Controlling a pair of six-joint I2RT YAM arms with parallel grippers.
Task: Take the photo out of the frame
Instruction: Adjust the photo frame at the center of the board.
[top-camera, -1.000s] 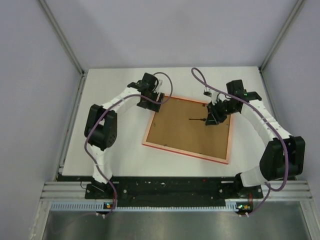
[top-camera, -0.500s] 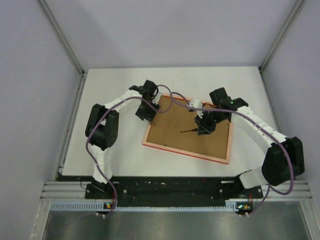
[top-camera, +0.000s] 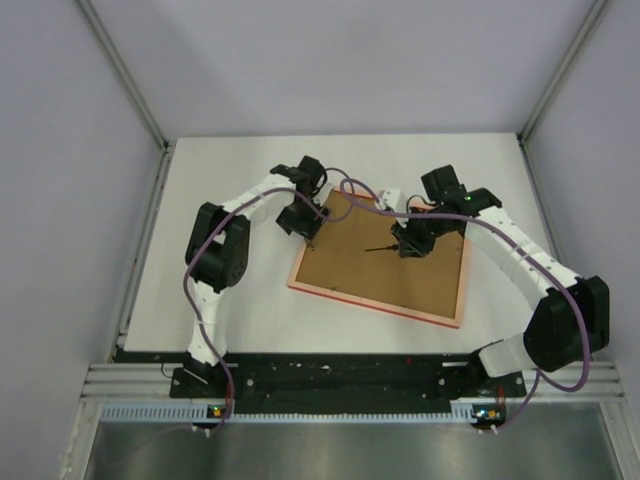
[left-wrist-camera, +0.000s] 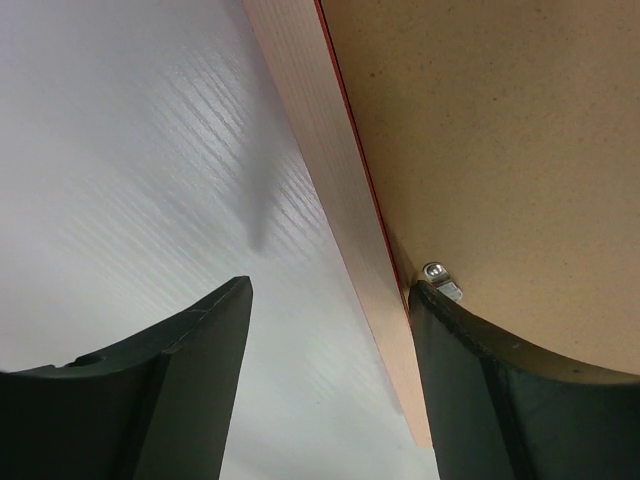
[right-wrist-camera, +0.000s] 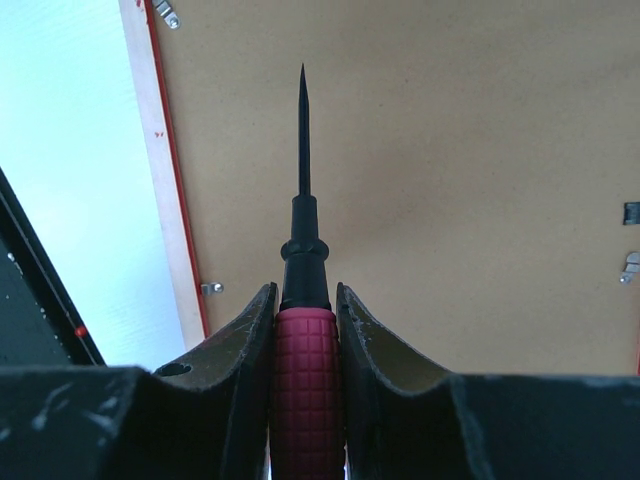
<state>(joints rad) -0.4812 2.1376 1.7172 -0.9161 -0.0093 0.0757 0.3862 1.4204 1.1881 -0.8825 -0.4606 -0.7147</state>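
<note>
left tool (left-wrist-camera: 330, 290) fingers apart astride the frame (top-camera: 375, 275) rim, one just beside a metal clip (left-wrist-camera: 441, 281) | right tool (right-wrist-camera: 305, 300) clamped on a red-handled screwdriver (right-wrist-camera: 303, 350), tip over the brown back | frame face down on the surface (top-camera: 220, 165), free room all round | we see clips in wrist and top views

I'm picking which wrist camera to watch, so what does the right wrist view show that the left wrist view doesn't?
Only the right wrist view shows the screwdriver, clamped in the right gripper, its black tip pointing over the frame's brown back. Only the left wrist view shows the left gripper, open, its fingers either side of the frame's rim. Both show the brown back, its reddish rim, small metal clips and the white table.
</note>
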